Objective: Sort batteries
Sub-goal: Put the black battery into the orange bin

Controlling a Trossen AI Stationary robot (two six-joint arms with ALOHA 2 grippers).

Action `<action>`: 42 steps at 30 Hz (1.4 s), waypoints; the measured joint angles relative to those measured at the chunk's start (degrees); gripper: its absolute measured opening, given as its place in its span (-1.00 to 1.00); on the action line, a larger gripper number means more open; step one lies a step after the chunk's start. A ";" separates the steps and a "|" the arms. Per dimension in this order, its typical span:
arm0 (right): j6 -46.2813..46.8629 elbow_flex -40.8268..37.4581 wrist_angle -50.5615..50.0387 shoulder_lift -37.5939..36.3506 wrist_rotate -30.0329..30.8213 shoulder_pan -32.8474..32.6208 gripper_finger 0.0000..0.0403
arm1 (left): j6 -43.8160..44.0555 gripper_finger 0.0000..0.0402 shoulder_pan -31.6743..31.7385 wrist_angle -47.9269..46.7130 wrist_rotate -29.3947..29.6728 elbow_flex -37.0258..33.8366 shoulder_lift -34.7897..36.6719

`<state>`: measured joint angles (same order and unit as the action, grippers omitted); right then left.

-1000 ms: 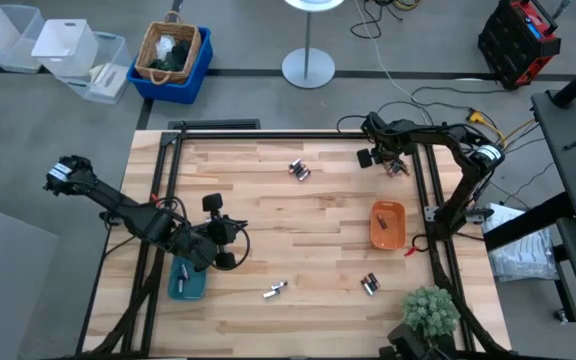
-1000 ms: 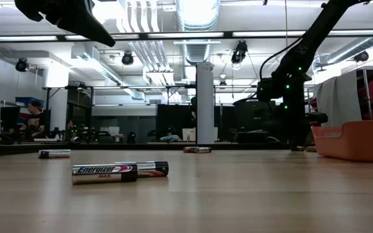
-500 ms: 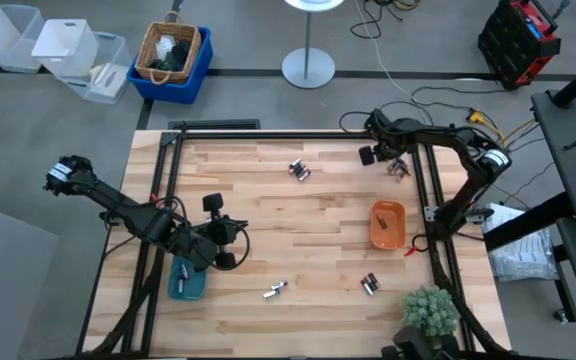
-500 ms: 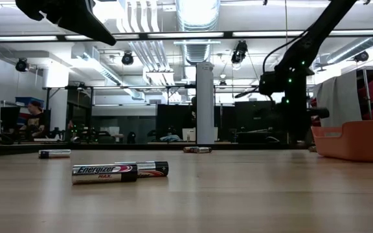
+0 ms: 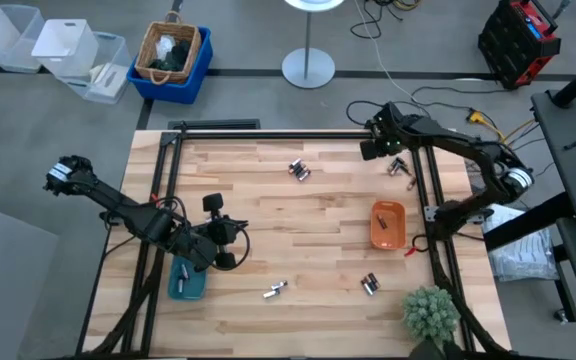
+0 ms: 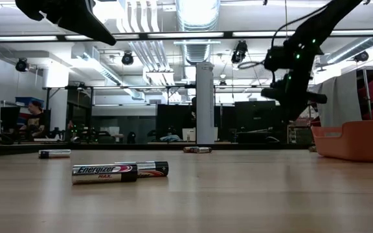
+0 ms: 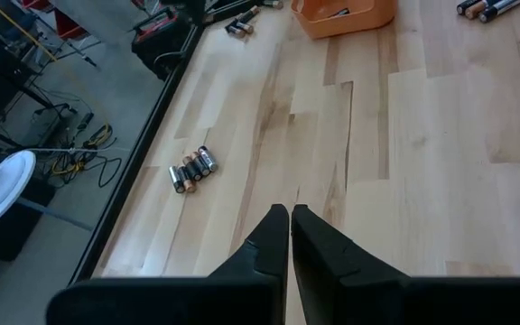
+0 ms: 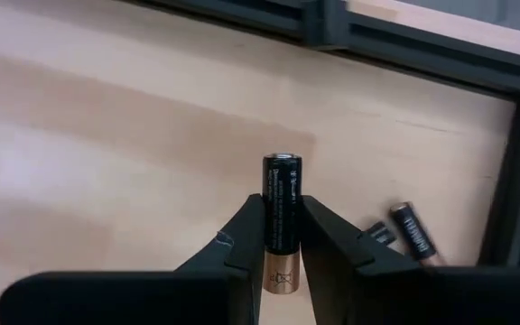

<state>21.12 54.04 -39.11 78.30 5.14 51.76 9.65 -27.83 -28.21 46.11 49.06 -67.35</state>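
My right gripper point(image 8: 282, 236) hangs above the table's far right corner point(image 5: 372, 149), shut on one black-and-copper battery point(image 8: 282, 194). Two loose batteries point(image 8: 404, 230) lie on the wood below it, by the frame rail point(image 5: 400, 167). My left gripper point(image 7: 290, 217) is shut on nothing and hovers over the near left part of the table point(image 5: 233, 240). More batteries lie in small clusters at the far middle point(image 5: 300, 170), near middle point(image 5: 275, 290) and near right point(image 5: 370, 284). The low view shows some of them lying on their sides point(image 6: 104, 172). My right gripper pinches the battery between its two fingers around the middle, on its black part. The battery lies along the fingers, its black end point(image 8: 282, 167) sticking out past the tips. The fingers slant downward toward the table. The battery is lifted clear of the wood.
An orange tray point(image 5: 387, 238) with one battery in it stands at the right; a teal tray point(image 5: 186, 290) sits near the left arm. Black frame rails point(image 5: 218, 133) run along the table's edges. A potted plant point(image 5: 430, 312) stands at the near right corner.
My right gripper has risen from the batteries at the far right corner and shifted a little toward the far edge, its arm swinging outward to the right. The left arm has kept still.
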 joint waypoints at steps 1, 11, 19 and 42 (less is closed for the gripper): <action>-0.04 0.00 -0.65 -1.11 -0.53 -0.50 -0.73 | 0.00 -1.00 -0.02 0.02 0.00 0.00 0.00; 2.78 0.04 -9.15 -10.25 -1.32 -8.08 -0.73 | 0.00 -1.00 -0.02 0.40 -0.01 0.00 0.00; 6.34 0.05 -13.77 -13.68 -4.23 -15.62 -0.73 | -0.71 -1.00 -0.01 1.52 -0.02 0.00 0.00; 23.83 -0.13 -24.97 -14.12 -6.69 -41.89 -0.73 | -1.25 -1.00 -0.02 2.67 -0.13 0.00 0.00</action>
<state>44.95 53.91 -64.08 64.18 -1.54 9.87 8.40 -27.86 -25.54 45.98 49.06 -67.35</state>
